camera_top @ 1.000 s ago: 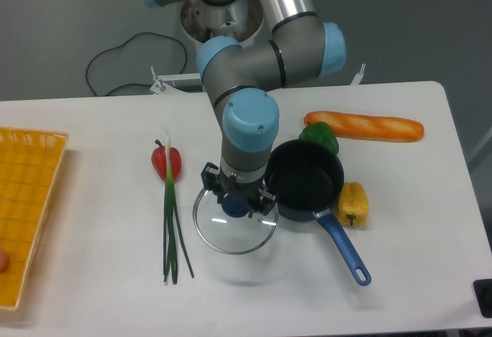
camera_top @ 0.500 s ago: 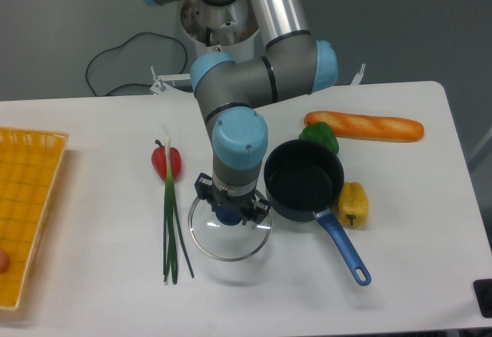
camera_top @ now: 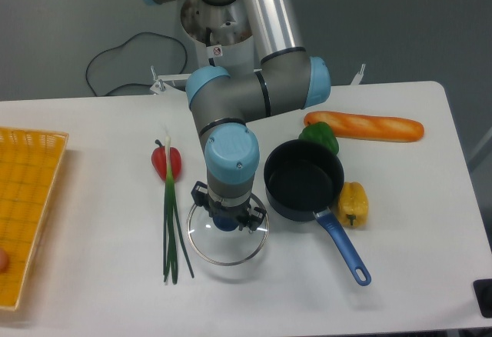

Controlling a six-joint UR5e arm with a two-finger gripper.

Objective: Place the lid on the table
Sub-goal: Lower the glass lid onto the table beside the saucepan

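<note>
As the arm carried it leftward and lower than a second earlier, the lid (camera_top: 227,238), knob clamped between the jaws, neared the counter (camera_top: 92,291); release seemed imminent.

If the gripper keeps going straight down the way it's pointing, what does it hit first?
The gripper points down and is shut on the blue knob of the glass lid, so the lid travels with it. Directly below is bare white table, so the lid's rim would likely meet that first. How high the lid hangs is unclear.
</note>
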